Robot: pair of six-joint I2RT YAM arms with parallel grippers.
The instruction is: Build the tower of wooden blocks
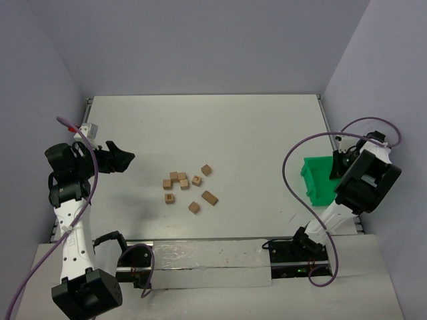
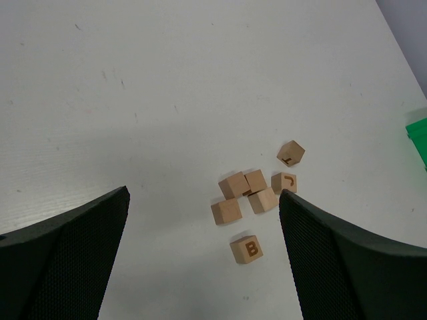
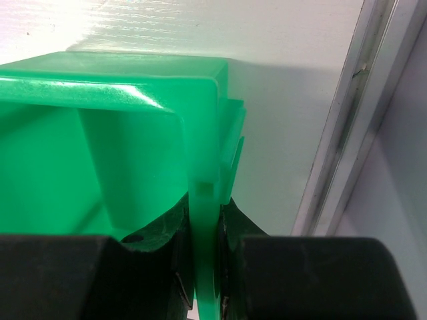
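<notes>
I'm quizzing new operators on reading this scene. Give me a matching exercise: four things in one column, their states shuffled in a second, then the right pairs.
Things:
1. left tool
2. right tool
3. block marked B
4. green bin

States:
a. held by one wall, at the right side of the table
b. shut on a thin green wall
c. wide open, holding nothing
d. lying flat, touching no other block

Pairs: 1-c, 2-b, 3-d, 4-a.
</notes>
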